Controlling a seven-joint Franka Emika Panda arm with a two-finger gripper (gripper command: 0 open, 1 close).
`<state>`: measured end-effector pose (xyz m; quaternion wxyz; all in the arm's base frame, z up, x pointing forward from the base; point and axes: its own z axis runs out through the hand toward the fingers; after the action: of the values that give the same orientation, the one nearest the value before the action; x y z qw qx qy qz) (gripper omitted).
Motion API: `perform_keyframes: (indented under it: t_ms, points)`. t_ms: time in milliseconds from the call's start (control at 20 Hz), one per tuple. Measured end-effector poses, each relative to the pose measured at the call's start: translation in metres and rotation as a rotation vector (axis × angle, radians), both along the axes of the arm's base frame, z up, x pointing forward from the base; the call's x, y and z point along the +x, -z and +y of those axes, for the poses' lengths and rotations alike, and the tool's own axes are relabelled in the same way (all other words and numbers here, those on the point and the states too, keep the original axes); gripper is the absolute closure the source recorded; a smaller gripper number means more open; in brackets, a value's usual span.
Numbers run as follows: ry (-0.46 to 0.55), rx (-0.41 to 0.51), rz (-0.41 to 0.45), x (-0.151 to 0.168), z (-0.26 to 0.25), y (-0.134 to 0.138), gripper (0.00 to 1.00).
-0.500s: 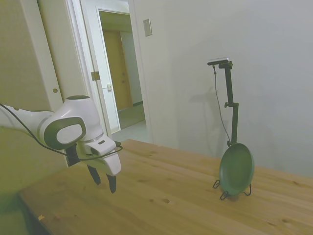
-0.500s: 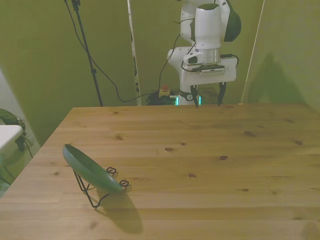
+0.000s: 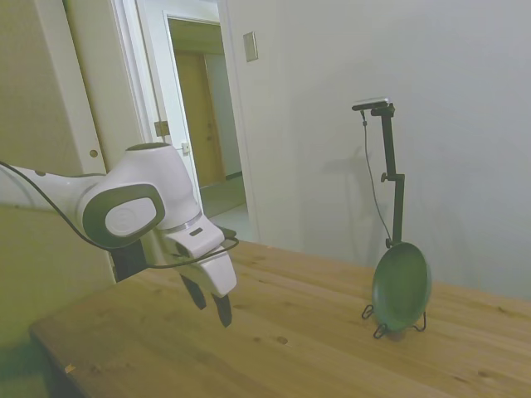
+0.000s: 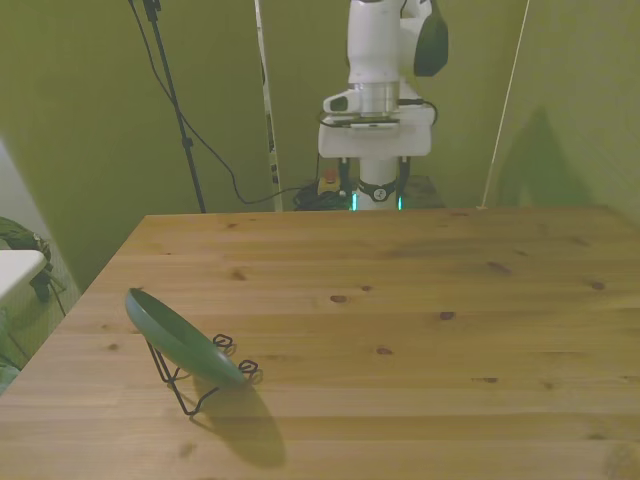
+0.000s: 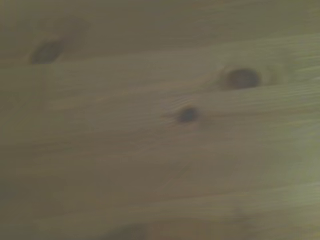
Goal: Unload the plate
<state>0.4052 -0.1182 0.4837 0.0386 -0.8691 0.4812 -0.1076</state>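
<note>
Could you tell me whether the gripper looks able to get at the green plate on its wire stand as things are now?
Probably yes. The gripper hangs open over the table, well short of the plate, which leans in its wire stand. Only bare wood shows between them, so nothing visible blocks the approach.

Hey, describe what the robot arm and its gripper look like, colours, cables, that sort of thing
The arm is glossy white with rounded joint housings and a dark grey oval cap on the side of one joint. A thin black cable runs along it and loops around the top of the white, boxy gripper body. The gripper ends in two short dark fingers. In the front view, small green lights glow low on the base.
</note>
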Motion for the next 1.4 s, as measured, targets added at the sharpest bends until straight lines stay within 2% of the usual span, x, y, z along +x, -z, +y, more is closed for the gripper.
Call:
perform_keyframes:
  t_ms: [350,500,600,850,1100,1250,1400]
  points:
    - [0.137,0.006,-0.080,-0.011,-0.120,-0.068,0.00]
    - [0.151,0.014,-0.075,-0.001,-0.152,-0.083,0.00]
    - [0.124,0.020,-0.070,0.010,-0.153,-0.091,0.00]
    - [0.132,-0.011,-0.096,0.025,-0.161,-0.077,0.00]
    - [0.191,-0.065,-0.133,0.049,-0.219,-0.057,0.00]
    - [0.179,-0.105,-0.177,0.069,-0.247,-0.051,0.00]
    - [0.150,-0.112,-0.187,0.092,-0.260,-0.041,0.00]
